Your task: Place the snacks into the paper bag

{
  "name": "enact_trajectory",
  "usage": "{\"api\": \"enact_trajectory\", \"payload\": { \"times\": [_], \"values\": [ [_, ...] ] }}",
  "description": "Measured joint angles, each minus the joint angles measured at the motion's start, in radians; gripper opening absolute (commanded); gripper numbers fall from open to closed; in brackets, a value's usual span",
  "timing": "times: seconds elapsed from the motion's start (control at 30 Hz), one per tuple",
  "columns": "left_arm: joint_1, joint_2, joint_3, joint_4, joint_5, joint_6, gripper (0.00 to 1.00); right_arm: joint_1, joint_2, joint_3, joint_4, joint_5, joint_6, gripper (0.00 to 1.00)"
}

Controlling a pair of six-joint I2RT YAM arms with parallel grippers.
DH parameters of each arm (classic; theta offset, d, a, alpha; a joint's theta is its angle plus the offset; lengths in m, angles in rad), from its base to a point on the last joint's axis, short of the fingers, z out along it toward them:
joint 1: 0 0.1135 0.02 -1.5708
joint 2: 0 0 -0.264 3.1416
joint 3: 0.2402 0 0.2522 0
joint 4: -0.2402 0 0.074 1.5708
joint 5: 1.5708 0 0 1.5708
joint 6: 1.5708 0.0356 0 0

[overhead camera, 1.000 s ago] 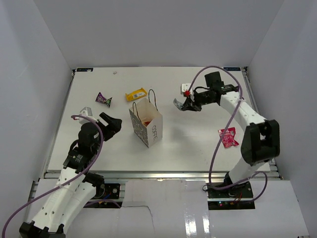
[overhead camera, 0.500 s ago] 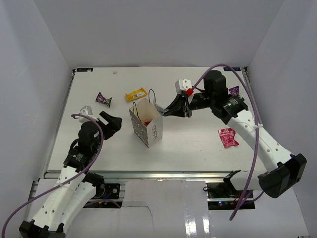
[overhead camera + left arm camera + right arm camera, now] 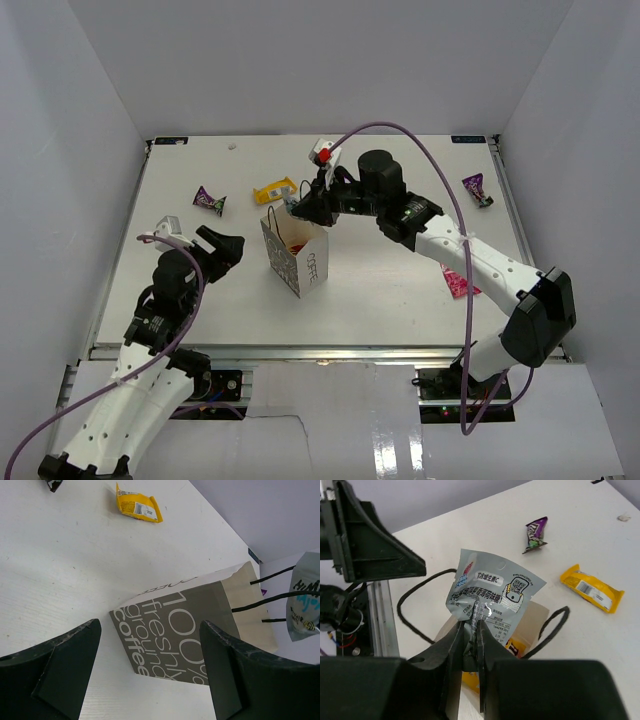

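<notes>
**Top external.** The white paper bag [image 3: 312,262] stands upright near the middle of the table [image 3: 400,300], with its mouth open. Something red and yellow shows inside it. The right gripper [image 3: 296,208] hangs just over the bag's 12 o'clock rim. What it grips is too small to read from here. The left gripper [image 3: 230,248] sits at the bag's 9 o'clock, apart from it, with its jaws spread wide and nothing between them. Taking the bag as centre, a yellow wrapper [image 3: 274,191] lies at 11 o'clock. A purple packet [image 3: 208,199] lies at 10 o'clock. A second purple packet [image 3: 477,188] lies at 2 o'clock near the table's right edge. A red-pink pouch [image 3: 457,283] lies at 3 o'clock, partly hidden by the right arm.

**Left wrist.** The left gripper [image 3: 149,630] frames the bag's [image 3: 185,635] grey lettered side between two widely parted fingers, touching nothing. The silver-grey foil packet [image 3: 304,605] hangs at 3 o'clock, beside the black cord handles [image 3: 272,572]. The yellow wrapper [image 3: 138,507] lies at 12 o'clock.

**Right wrist.** The right gripper [image 3: 471,642] is clamped narrow on the lower edge of the silver-grey foil packet [image 3: 492,592]. It holds the packet upright directly above the bag's open mouth [image 3: 537,620], where a yellow snack shows inside. The purple packet [image 3: 535,532] is at 1 o'clock and the yellow wrapper [image 3: 592,590] at 3 o'clock.
</notes>
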Motion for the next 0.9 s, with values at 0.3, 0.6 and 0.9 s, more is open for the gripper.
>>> {"api": "enact_trajectory", "payload": {
  "times": [0.3,0.6,0.9],
  "values": [
    [0.0,0.035,0.002,0.0,0.0,-0.008,0.9,0.001,-0.002,-0.051,0.093,0.087,0.051,0.46],
    [0.004,0.182,0.09,0.002,-0.014,0.006,0.91,-0.025,-0.032,-0.077,0.047,-0.078,-0.035,0.73],
    [0.296,0.687,0.362,0.037,0.177,0.116,0.89,-0.372,-0.135,-0.038,-0.098,-0.529,-0.256,0.88]
  ]
}}
